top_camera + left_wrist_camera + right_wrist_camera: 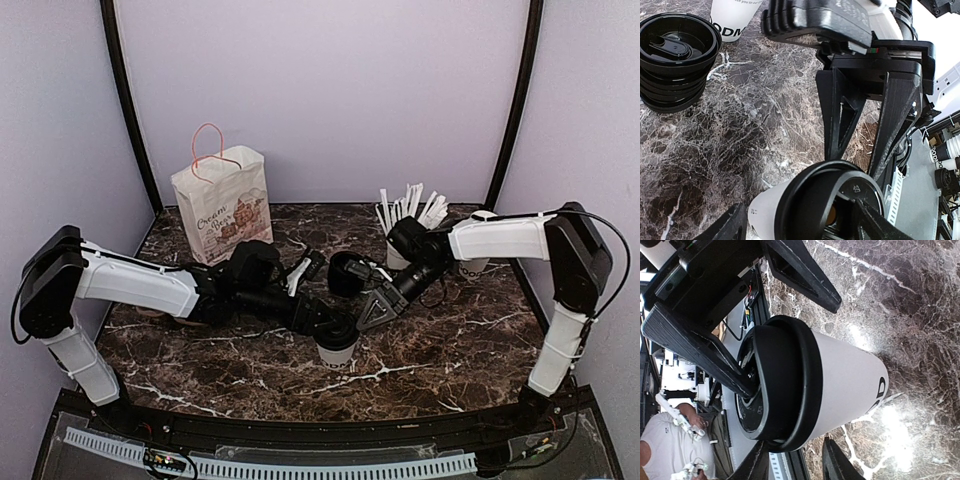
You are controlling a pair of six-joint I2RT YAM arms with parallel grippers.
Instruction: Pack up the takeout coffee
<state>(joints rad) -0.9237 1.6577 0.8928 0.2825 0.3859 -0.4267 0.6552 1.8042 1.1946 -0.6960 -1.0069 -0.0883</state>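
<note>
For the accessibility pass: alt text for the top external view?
The left pincer and right pincer meet at the takeout coffee, a white cup mid-front on a dark marble table. A printed paper bag stands back left; a stack of black lids and a cup of white sticks sit further back.

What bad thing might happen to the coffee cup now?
1. The right gripper has its fingertips at the lid of the takeout coffee; an off-centre push might tip it.
2. Whether the lid is fully seated is unclear; it might pop off when lifted.
3. The paper bag stands far back, so the carry is long.
</note>
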